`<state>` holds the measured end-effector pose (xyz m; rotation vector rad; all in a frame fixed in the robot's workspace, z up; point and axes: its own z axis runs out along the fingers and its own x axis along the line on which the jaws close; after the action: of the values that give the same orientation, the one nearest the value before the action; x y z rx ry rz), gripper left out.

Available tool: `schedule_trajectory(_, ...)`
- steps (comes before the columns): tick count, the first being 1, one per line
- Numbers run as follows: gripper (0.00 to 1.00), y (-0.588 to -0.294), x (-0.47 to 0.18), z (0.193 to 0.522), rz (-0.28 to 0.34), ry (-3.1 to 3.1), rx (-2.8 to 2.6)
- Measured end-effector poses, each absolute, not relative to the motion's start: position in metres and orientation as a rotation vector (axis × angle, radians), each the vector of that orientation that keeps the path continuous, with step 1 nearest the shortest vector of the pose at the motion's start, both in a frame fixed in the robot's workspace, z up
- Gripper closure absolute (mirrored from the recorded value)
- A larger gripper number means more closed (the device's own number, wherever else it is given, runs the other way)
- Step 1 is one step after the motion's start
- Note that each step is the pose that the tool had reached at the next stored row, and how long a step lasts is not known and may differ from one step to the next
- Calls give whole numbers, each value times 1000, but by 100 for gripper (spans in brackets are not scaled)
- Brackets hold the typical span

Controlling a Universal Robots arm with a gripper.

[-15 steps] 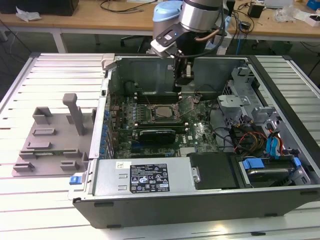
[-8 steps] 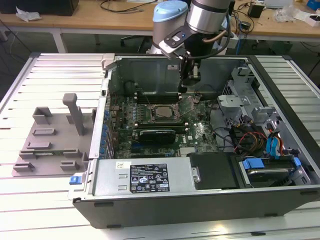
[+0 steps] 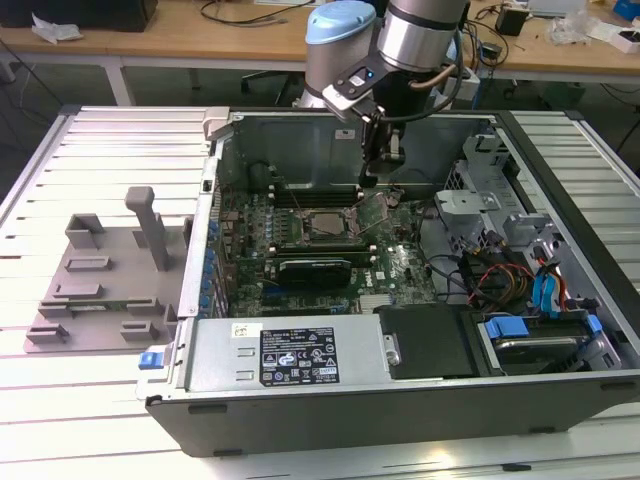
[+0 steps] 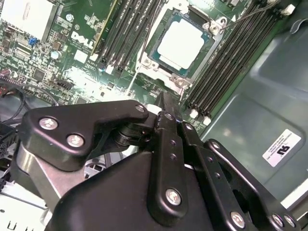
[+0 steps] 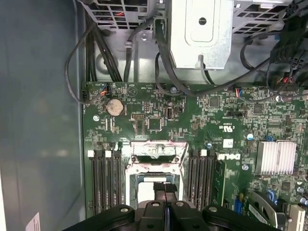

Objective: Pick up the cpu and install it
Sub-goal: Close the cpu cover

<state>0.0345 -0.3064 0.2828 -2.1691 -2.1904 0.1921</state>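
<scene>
Where the case sits: white slatted desk (image 3: 110, 400); computer case (image 3: 400, 400) lies on its side, lid off, insides facing up.
Room: wooden desks (image 3: 200, 40) along the back, with cables and loose bits on them.
Tray: grey plastic tray (image 3: 100, 280) with upright blocks, on the slatted desk at the exterior view's left, just beside the case.
Board: green motherboard (image 3: 400, 275) on the case floor, with black memory slots (image 5: 106, 183) on both sides of the socket (image 4: 159, 60).
Socket cover: metal cover (image 5: 156, 150) flipped up, socket open.
Cpu: silvery square cpu (image 4: 185, 41) lies flat inside the socket frame, level with it.
Arm: arm (image 3: 420, 40) reaches down into the case from the back.
Claw: black claw (image 5: 165, 185) closed, fingers pressed together, nothing between them.
Cpu vs claw: apart, no contact. The claw hangs above the board. In the first wrist view its tips overlap the middle of the socket, with pale cpu showing only to their left. In the exterior view it shows up and to the right of the socket, next to the raised cover.
</scene>
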Motion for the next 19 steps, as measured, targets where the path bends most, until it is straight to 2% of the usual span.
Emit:
schedule_trajectory(14,89,-299,71,264,200,-2187,-2165)
schedule_trajectory(19,89,-298,84,241,205,-2184,-2162)
